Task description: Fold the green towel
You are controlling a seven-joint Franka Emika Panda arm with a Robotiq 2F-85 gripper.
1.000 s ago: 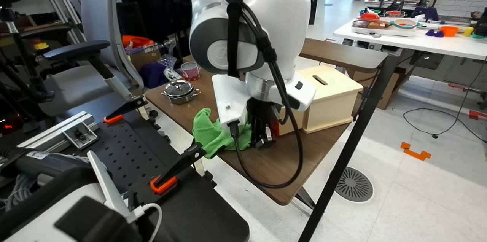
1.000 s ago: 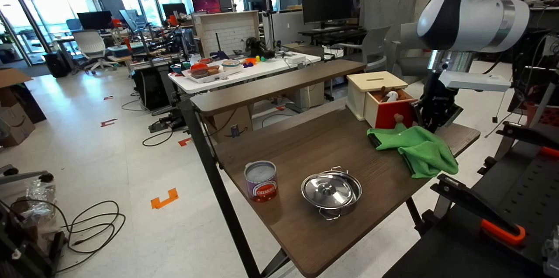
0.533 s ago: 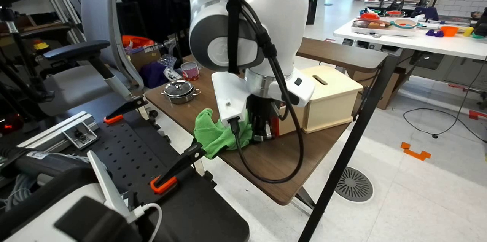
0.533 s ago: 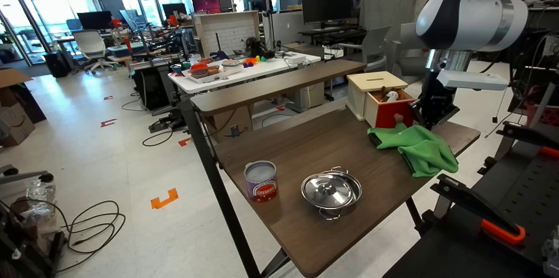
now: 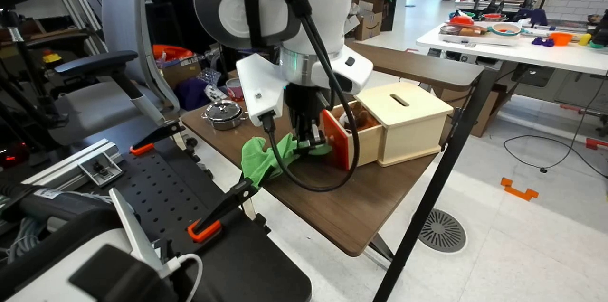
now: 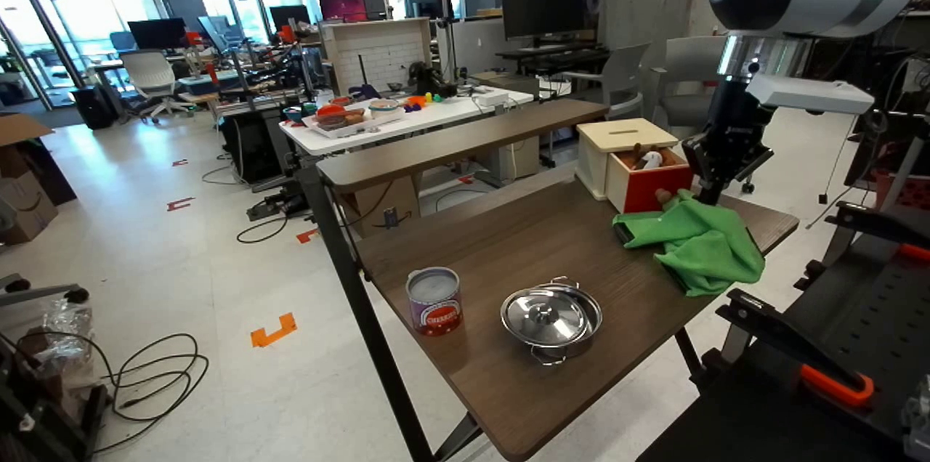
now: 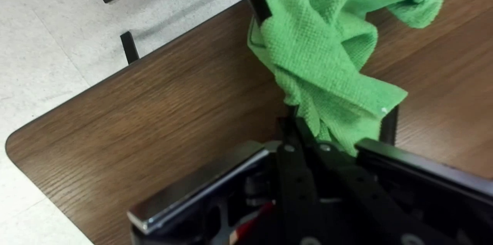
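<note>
At the lower middle of the wrist view my jaws were together, and I judged them clamped on a pinch of the green towel point(image 7: 317, 56), though shade and blur hid just how much cloth they held. The towel spread from there to the top of that frame, crumpled on the wood-grained counter point(image 7: 161, 121); in an exterior view it lay right of centre, just beside the red drawer front point(image 6: 639, 190) and its wooden knob point(image 6: 662, 195), its near side reaching the counter's edge close to a black clamp point(image 6: 792, 338). To fold it well, I reckoned, I had to raise the pinch just enough to clear the knob, then carry it low over the rest and lay it down slowly. A quick pull risked dragging the whole loose cloth along, or over the edge; letting go was best left until the layers lay flat.
</note>
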